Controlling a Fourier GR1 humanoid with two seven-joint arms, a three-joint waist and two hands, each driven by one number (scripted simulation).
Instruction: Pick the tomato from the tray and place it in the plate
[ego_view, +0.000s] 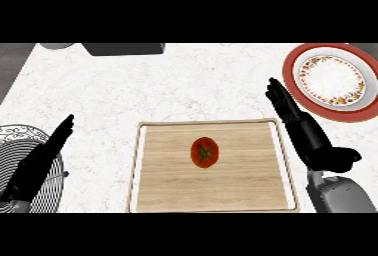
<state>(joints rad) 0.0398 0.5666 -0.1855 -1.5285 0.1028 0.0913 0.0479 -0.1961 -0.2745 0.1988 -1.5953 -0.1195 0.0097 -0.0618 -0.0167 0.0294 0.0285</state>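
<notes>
Beside the tray's right edge, the right hand (306, 131) is flat and open, with its fingers straight and pointing up and to the left. It holds nothing. It is near the tray but does not touch the tomato. Over on the other side, the left hand (38, 160) rests open too, fingers straight, above a round wire rack (22, 150) at the edge of the view. It holds nothing as well.

Between the two hands lies the wooden tray (214, 197). The tomato (204, 152) sits near the middle of it, with its green stem on top. Nothing else is on the tray.

The plate (292, 70) is up at the far right, past the right hand's fingertips. It has a red rim and a ring of small flowers, and it is well apart from the tray.

So the pick has not begun, I think. The right hand is closer to both the tomato and the plate, so it seems the better one to use.

What could go wrong? The tomato is round and smooth, so a bump from a finger could make it roll away across the tray. The tray's raised edge could also catch the hand as it comes in from the side.
</notes>
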